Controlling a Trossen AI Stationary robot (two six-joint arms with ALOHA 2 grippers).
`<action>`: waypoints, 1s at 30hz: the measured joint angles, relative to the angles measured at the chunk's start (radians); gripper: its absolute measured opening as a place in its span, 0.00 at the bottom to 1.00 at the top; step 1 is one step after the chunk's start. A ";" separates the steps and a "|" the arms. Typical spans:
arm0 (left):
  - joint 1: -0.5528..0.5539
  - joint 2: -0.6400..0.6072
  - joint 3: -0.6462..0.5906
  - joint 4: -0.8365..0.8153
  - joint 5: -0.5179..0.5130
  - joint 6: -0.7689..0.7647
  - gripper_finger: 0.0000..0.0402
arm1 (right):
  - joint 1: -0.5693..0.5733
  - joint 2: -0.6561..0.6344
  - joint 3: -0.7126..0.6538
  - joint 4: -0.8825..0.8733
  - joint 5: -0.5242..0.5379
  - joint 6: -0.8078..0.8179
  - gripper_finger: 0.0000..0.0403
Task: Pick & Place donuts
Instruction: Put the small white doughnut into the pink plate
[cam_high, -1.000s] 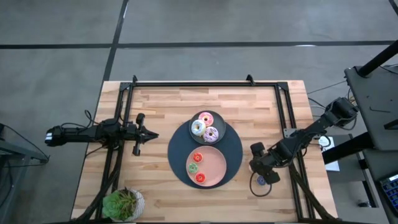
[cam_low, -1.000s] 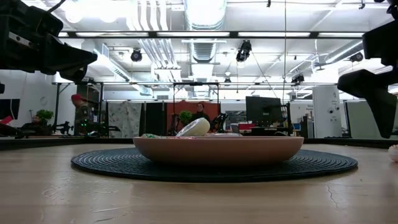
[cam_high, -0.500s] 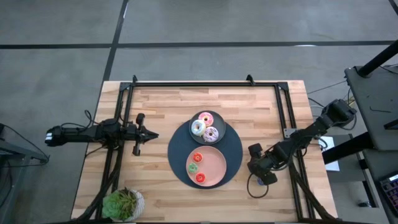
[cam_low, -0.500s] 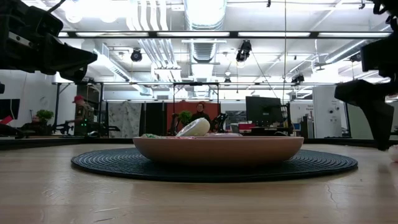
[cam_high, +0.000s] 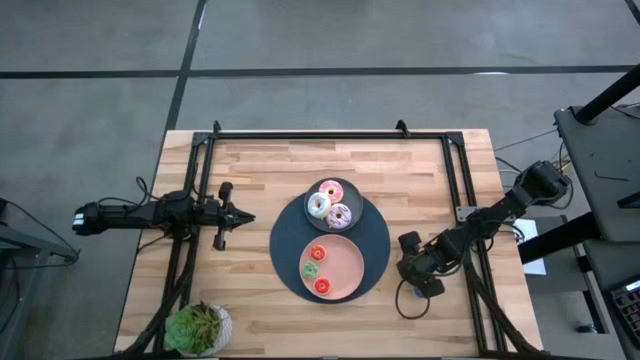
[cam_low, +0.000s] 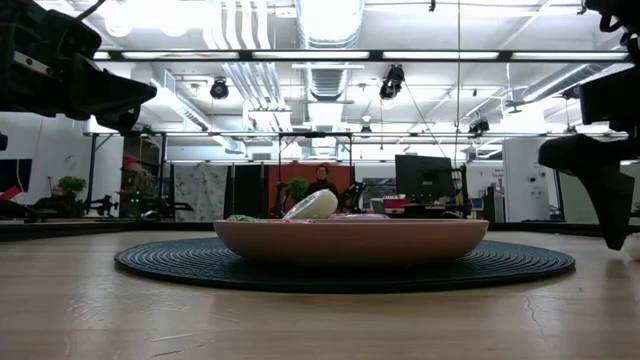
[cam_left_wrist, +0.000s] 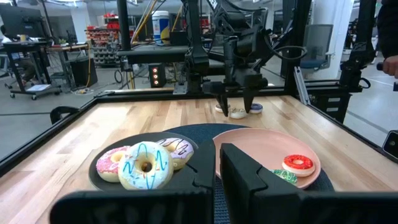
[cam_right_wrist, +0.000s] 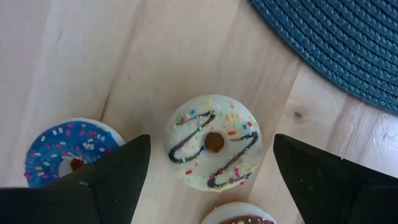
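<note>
Right gripper (cam_high: 421, 282): low over the bare wood just off the right edge of the dark round mat (cam_high: 380, 250), pointing down at a small group of donuts; seen from across the table in the left wrist view (cam_left_wrist: 237, 99).
Right fingers (cam_right_wrist: 106, 180): spread wide and holding nothing; one finger shows on either side of the cream donut.
Cream donut (cam_right_wrist: 214, 149): flat on the table, pale icing with dark drizzle and coloured sprinkles, lying in the gap between the two fingers, touching neither as far as the right wrist view shows.
Blue donut (cam_right_wrist: 59, 149): flat on the table beside the cream one, outside the gap, partly hidden behind one finger.
Third small donut (cam_right_wrist: 239, 214): only its rim shows, pale with a dark brown centre, just beside the cream one.
Pink plate (cam_high: 345, 280): on the near half of the mat; holds two red donuts (cam_high: 318, 253) and a green donut (cam_high: 311, 270) between them.
Grey plate (cam_high: 352, 198): on the far half of the mat, touching the pink plate's rim; carries the pink-frosted donut (cam_high: 330, 190), the white-frosted donut (cam_high: 318, 206) and the lilac-frosted donut (cam_high: 339, 215), packed together.
Left gripper (cam_high: 240, 217): waits above the table's left side, well apart from the mat, aimed toward the plates.
Left fingers (cam_left_wrist: 249, 177): drawn together with a narrow slit between them, nothing in them.
Plant pot (cam_high: 198, 328): at the near left corner of the table (cam_high: 250, 170).
</note>
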 joint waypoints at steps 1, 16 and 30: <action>0.000 0.000 0.000 0.000 0.000 0.000 0.00 | 0.000 0.000 -0.003 0.000 0.000 0.000 0.82; 0.000 0.000 0.000 0.000 0.000 0.000 0.00 | 0.000 0.004 -0.013 0.021 0.000 0.000 0.81; 0.000 0.000 0.000 0.000 0.000 0.000 0.00 | 0.000 0.003 -0.015 0.022 0.000 0.000 0.81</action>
